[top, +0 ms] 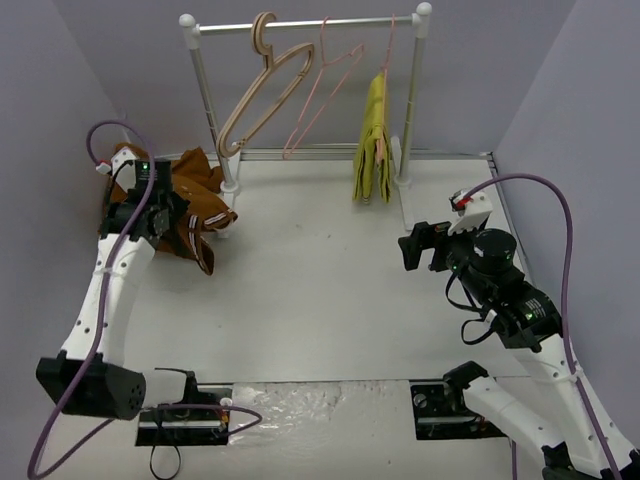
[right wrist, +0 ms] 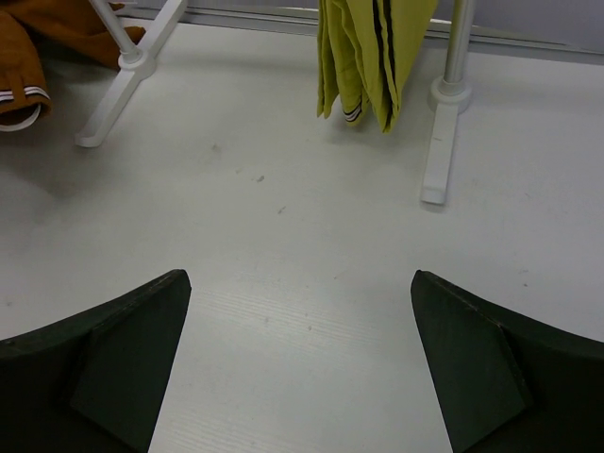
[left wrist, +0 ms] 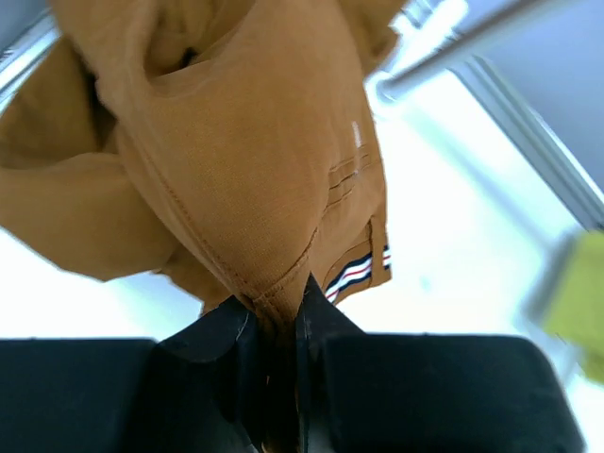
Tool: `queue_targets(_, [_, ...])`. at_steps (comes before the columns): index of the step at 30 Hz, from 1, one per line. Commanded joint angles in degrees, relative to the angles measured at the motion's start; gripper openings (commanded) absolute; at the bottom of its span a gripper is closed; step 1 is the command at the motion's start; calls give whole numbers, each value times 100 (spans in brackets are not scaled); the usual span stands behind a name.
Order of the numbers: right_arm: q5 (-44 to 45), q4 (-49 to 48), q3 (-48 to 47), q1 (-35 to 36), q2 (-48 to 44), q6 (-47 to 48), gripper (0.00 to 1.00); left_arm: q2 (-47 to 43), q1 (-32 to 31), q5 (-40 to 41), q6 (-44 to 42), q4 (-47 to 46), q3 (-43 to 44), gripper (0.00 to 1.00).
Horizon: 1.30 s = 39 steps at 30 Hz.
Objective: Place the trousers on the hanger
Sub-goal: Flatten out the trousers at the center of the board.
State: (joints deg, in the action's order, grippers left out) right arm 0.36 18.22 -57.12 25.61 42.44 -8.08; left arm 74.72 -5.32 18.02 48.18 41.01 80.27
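With our left gripper (left wrist: pixel 278 330) we are pinching a fold of the trousers (left wrist: pixel 255 160) near the far left corner of the table (top: pixel 320 300), and the rest of the cloth is bunching there beside the left foot of the rack (top: pixel 310 24). Our right gripper (right wrist: pixel 300 302) is hanging with its jaws spread wide over the bare surface close to the right edge. The pink hanger (top: pixel 318 104) is hanging on the rack at the far edge, between the wooden hanger (top: pixel 262 95) and the yellow garment (top: pixel 373 140).

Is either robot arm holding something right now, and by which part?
The left fingers pinch the trousers by a stitched seam fold, near the striped trim. The right fingers are open, holding nothing.
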Motion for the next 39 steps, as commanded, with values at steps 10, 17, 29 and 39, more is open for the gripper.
queue_targets(10, [-405, -222, -466, 50, 19, -229, 100, -889, -2126, -1521, 752, 636, 578, 2])
queue_targets(17, [-107, -205, -203, 59, -51, -659, 100, -371, -4324, -590, 1334, -13, 385, 2])
queue_targets(29, [-308, -283, 798, 59, 1378, -1943, 99, -404, -4662, -747, 1079, 706, -993, 97])
queue_targets(39, [-590, -1293, 1686, 287, 2768, -2392, 92, -643, -4679, -2389, -132, -58, -2567, 80])
